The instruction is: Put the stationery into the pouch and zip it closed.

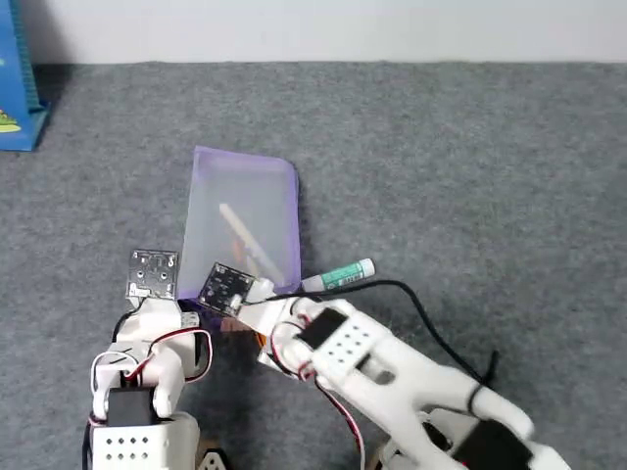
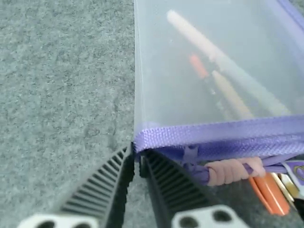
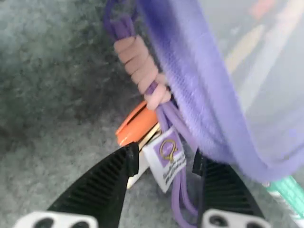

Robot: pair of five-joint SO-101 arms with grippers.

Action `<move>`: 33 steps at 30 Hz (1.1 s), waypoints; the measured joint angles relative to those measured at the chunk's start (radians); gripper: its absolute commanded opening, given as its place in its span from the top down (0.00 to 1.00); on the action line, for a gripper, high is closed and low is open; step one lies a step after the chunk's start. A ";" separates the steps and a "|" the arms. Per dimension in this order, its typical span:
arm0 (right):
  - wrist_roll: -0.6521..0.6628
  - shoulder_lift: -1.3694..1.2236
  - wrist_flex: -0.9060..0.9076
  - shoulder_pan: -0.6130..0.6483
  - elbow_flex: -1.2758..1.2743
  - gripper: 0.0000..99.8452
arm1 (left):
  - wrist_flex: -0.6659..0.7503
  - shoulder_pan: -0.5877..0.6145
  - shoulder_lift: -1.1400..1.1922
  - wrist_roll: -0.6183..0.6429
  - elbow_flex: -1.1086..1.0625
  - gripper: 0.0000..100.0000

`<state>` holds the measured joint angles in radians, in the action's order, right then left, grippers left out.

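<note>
A translucent purple pouch (image 1: 240, 215) lies on the grey carpet with several pens inside (image 2: 223, 80). At its near left corner, my left gripper (image 2: 137, 159) is shut on the purple edge (image 2: 156, 137). The zipper pull, a purple cord with a pink wrap (image 3: 140, 64) and a small tag (image 3: 166, 156), hangs at the pouch's near edge. My right gripper (image 3: 164, 159) is open, with the tag and cords between its jaws. An orange item (image 3: 135, 121) lies just under the pull. A green-and-white marker (image 1: 338, 277) rests on the carpet against the pouch's right side.
A blue box (image 1: 15, 83) stands at the far left edge. Open grey carpet (image 1: 470, 166) spreads to the right of and beyond the pouch. A black cable (image 1: 431, 328) runs over the right arm.
</note>
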<state>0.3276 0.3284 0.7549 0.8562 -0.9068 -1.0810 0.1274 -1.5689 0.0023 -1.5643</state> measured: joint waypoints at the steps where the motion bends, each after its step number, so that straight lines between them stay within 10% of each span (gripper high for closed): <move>1: 0.000 -0.028 -0.002 0.000 0.018 0.80 | 0.000 0.000 0.000 0.000 0.000 0.99; 33: 0.086 -0.063 0.150 -0.264 0.210 0.99 | 0.000 -0.002 0.000 -0.002 0.000 0.99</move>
<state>0.4135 0.2654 0.9053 0.5923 -0.6966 -1.0810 0.1258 -1.5689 0.0008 -1.5643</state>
